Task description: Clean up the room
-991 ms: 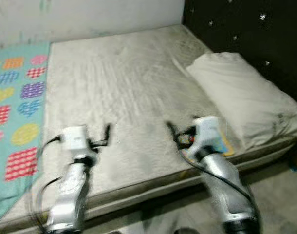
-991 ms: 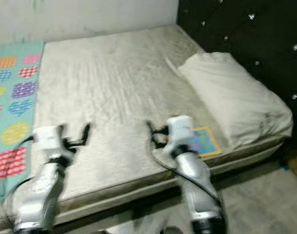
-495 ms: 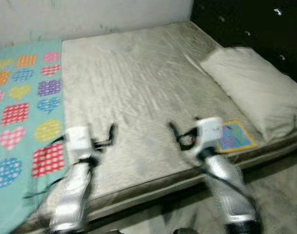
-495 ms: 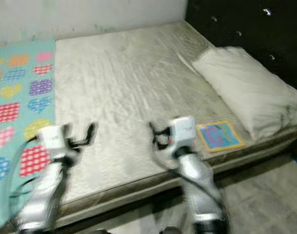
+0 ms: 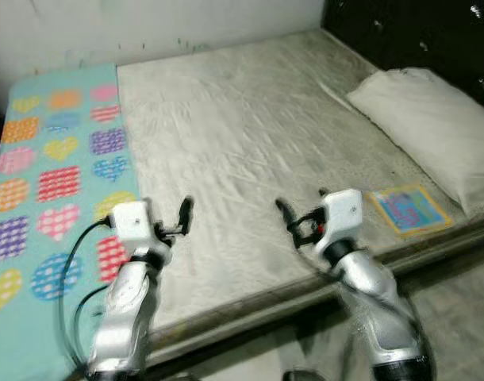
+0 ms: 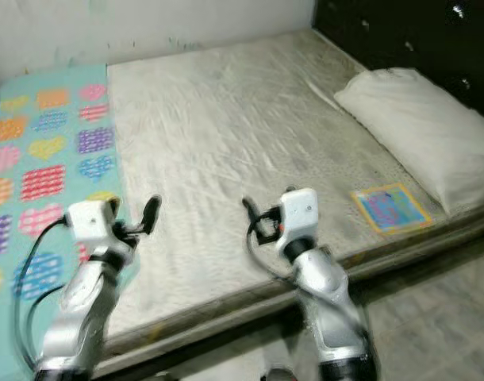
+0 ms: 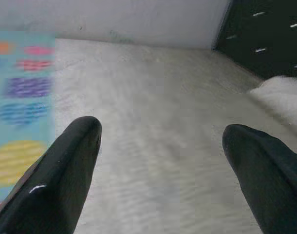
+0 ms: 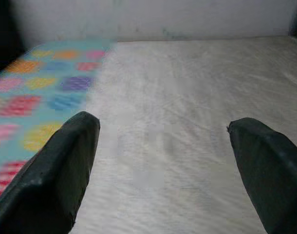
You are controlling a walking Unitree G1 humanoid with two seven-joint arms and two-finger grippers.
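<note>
stretching across the scene is a bed with a wrinkled pale grey sheet, its near edge running from lower left up toward the right. over the bed's left part lies a teal blanket printed with coloured hearts, circles and squares, reaching from the far wall down to the near edge. a white pillow lies along the right side of the bed, next to a dark tufted headboard at the far right. near the pillow, close to the bed's near right edge, a small flat book with a yellow border and a blue cover lies on the sheet, apart from both arms. the left end effector hangs above the near part of the bed, just right of the blanket's edge, and its wrist view shows the two black fingers spread wide apart with nothing between them. the right end effector hangs over the near middle of the sheet, left of the book and not touching it, and its fingers are also spread wide and empty, with bare sheet and the blanket beyond them. a strip of grey floor shows at the near right, below the bed's edge.
</note>
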